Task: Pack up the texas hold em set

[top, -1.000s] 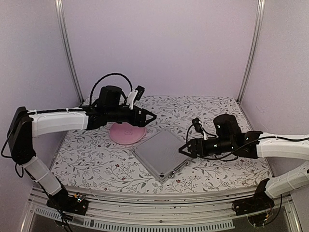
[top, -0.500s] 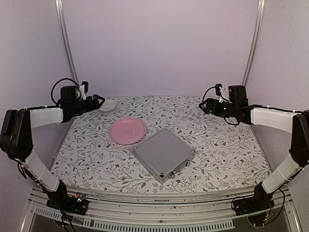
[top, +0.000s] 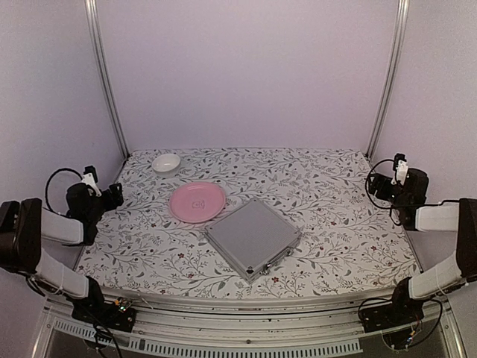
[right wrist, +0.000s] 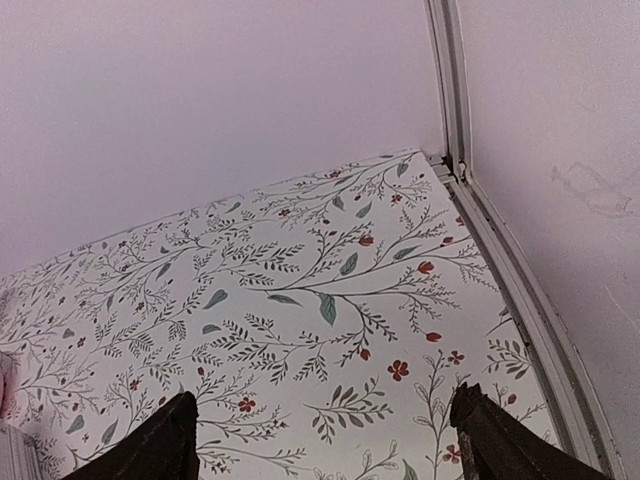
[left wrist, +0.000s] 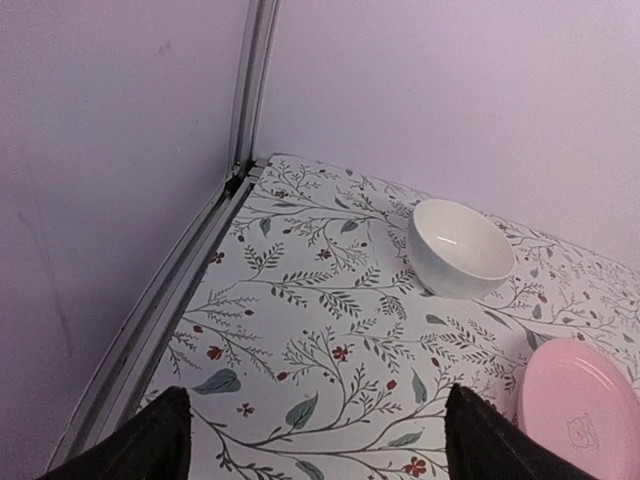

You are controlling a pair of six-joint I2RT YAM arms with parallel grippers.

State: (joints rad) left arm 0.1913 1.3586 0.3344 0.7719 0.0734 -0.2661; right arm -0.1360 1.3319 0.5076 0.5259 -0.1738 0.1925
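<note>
The texas hold em set shows as a flat square silver case [top: 253,237], lid down, lying at an angle in the middle of the floral table. My left gripper [top: 114,195] sits drawn back at the table's left edge, well away from the case. In the left wrist view that gripper [left wrist: 315,440] is open, with only tablecloth between its black fingertips [left wrist: 160,435]. My right gripper [top: 375,186] is pulled back to the right edge. It too stands open [right wrist: 325,435] over bare cloth, with its fingers [right wrist: 490,430] wide apart.
A pink plate [top: 197,201] lies just behind and left of the case and shows in the left wrist view [left wrist: 580,405]. A small white bowl [top: 166,162] stands at the back left [left wrist: 460,247]. Walls and metal posts [top: 104,82] enclose the table.
Both arms have pulled back from over the plate and the case to the table's left and right sides. The case has stayed where it lay.
</note>
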